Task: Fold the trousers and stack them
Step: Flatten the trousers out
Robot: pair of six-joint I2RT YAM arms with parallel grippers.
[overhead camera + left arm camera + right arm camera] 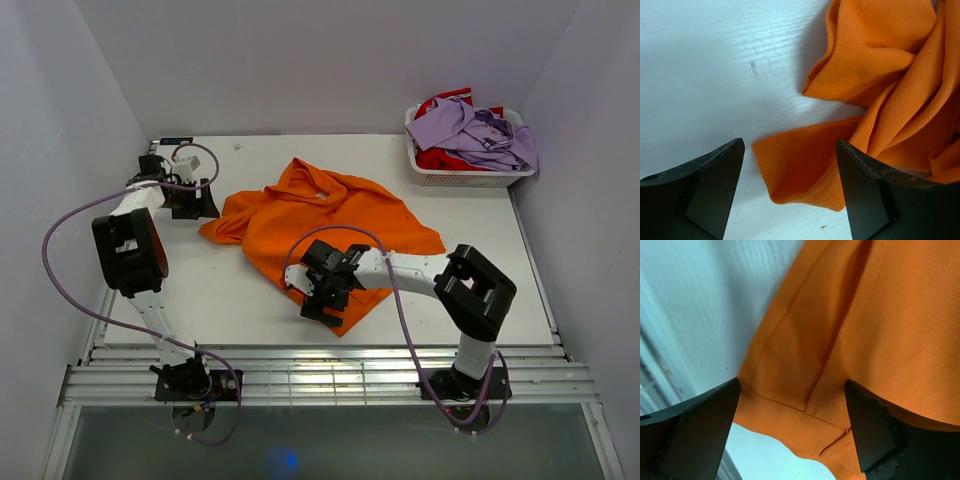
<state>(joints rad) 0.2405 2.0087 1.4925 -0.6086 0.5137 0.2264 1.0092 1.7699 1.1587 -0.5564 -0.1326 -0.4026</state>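
The orange trousers (330, 225) lie crumpled in a heap at the middle of the white table. My left gripper (195, 200) is open at the heap's left tip; in the left wrist view an orange corner (800, 167) lies flat between the open fingers (705, 190). My right gripper (318, 290) is open over the heap's near edge; in the right wrist view a seamed hem (805, 410) of the trousers lies between its fingers (875, 430). Neither gripper holds cloth.
A white basket (470, 178) at the far right corner holds a lilac shirt (480, 135) over a red garment (440, 157). White walls close in on three sides. A slatted rail (320, 375) runs along the near edge.
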